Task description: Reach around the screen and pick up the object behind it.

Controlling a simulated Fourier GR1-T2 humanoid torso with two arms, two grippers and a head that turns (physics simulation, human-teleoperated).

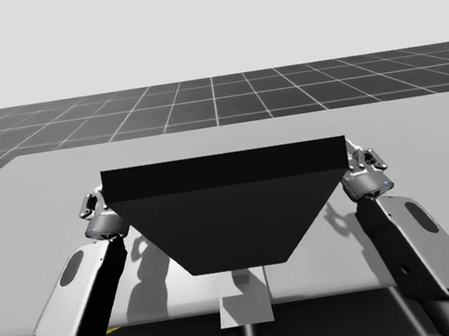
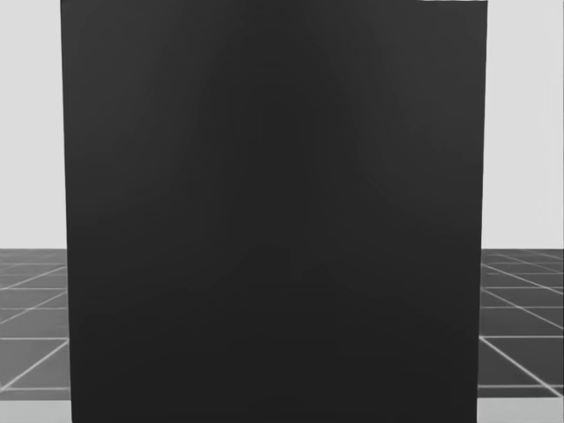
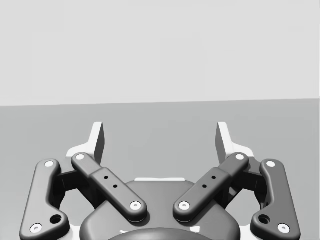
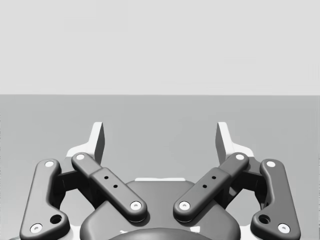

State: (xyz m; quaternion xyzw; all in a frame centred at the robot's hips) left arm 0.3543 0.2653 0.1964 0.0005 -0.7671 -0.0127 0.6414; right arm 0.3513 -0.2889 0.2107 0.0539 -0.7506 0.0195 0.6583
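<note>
Quantities: one black screen point(image 1: 231, 209), centre frame; one grey table point(image 1: 41, 187); two arms, left arm point(image 1: 79, 295) and right arm point(image 1: 422, 244), lower corners; two grippers, left gripper point(image 3: 160, 136) and right gripper point(image 4: 160, 136).

the screen point(image 1: 231, 209) stands near the front edge of the table point(image 1: 41, 187).
</note>
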